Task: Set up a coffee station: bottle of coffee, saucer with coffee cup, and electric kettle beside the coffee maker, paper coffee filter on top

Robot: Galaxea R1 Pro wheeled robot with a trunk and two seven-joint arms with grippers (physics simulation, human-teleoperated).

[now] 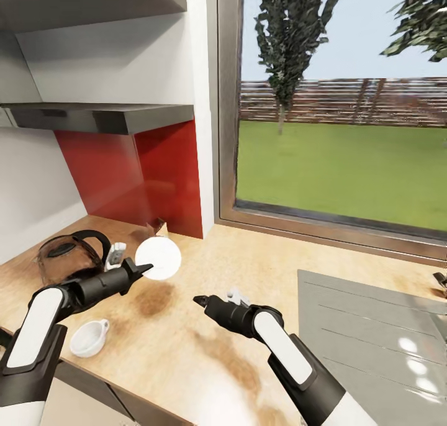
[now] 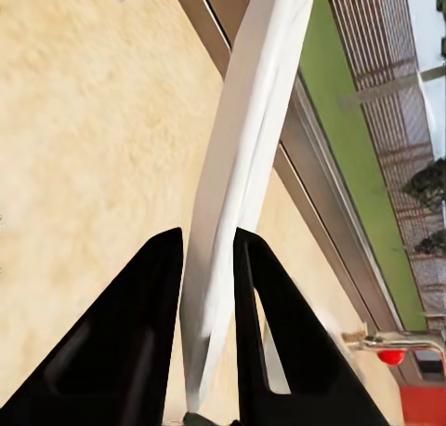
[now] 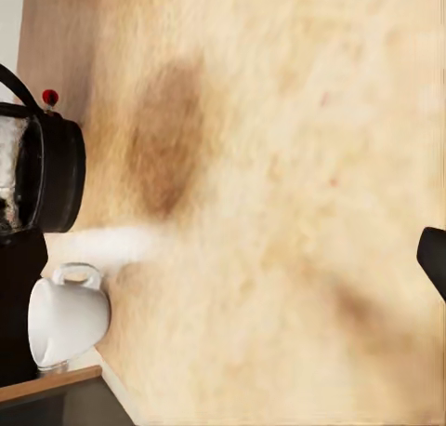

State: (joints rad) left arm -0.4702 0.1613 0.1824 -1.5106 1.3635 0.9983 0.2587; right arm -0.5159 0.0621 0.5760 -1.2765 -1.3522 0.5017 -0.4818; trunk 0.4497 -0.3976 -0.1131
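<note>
Beneath both arms runs the worktop [image 1: 205, 326], beige and blotched with darker stains. Beside my left pincer [image 1: 144, 268], on its outer side, stands the electric kettle [image 1: 65, 258], smoky glass and probably breakable. That pincer is clamped on the rim of the saucer [image 1: 159, 258], held edge-on above the worktop; in the left wrist view the white dish [image 2: 237, 179] runs between both fingers. I judge it stiff, light, glazed and slippery, so an edge grip could slide. Below the left forearm sits the coffee cup [image 1: 89, 339], upright. Whether my right pincer [image 1: 200, 301] is open, I cannot tell.
</note>
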